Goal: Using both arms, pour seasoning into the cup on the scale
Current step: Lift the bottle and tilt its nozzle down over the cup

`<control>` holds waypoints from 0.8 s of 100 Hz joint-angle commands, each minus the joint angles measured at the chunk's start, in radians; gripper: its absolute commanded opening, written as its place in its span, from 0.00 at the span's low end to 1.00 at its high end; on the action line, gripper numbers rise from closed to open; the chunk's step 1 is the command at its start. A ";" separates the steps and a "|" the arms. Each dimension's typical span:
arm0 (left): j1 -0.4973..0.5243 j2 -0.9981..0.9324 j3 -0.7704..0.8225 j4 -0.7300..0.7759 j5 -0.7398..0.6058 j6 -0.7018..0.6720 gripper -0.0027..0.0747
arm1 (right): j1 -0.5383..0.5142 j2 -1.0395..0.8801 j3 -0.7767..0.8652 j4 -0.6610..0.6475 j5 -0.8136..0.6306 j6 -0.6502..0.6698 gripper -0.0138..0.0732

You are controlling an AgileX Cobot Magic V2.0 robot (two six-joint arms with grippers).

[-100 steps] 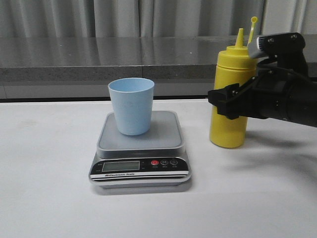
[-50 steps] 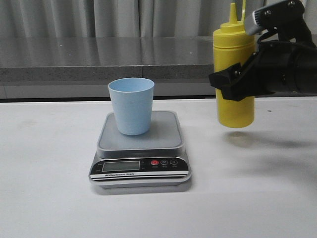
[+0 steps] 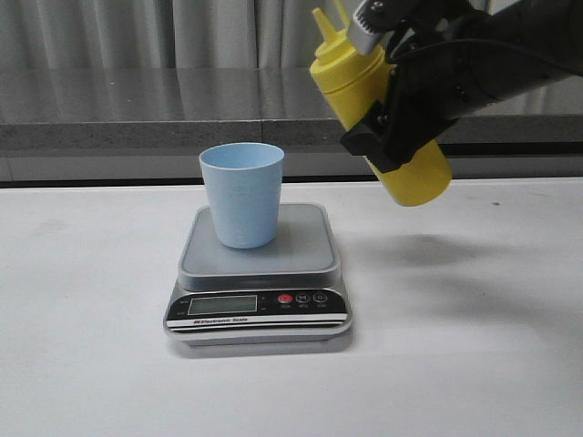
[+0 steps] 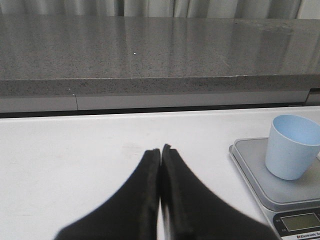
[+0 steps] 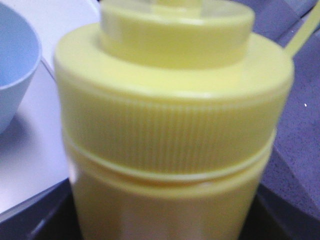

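The light blue cup (image 3: 241,194) stands upright on the grey platform of the scale (image 3: 301,246). My right gripper (image 3: 393,123) is shut on the yellow seasoning bottle (image 3: 364,91) and holds it in the air to the right of the cup, tilted with its nozzle up and to the left. In the right wrist view the bottle (image 5: 170,130) fills the frame, with the cup's rim (image 5: 15,65) beside it. My left gripper (image 4: 161,152) is shut and empty, high over the white table, left of the scale (image 4: 250,172) and the cup (image 4: 292,147). It is out of the front view.
A grey stone ledge (image 3: 137,109) runs along the back of the white table (image 3: 91,346), with curtains behind it. The scale's black front panel (image 3: 257,305) carries an LCD and a red button.
My right gripper has lifted the seasoning bottle off the table, carried it left toward the cup and tilted it with the nozzle leaning left. The cup and scale have not moved.
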 commanded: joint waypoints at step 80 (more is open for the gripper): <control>0.002 0.007 -0.026 -0.002 -0.069 0.001 0.01 | 0.179 -0.004 -0.217 -0.676 0.514 -0.011 0.55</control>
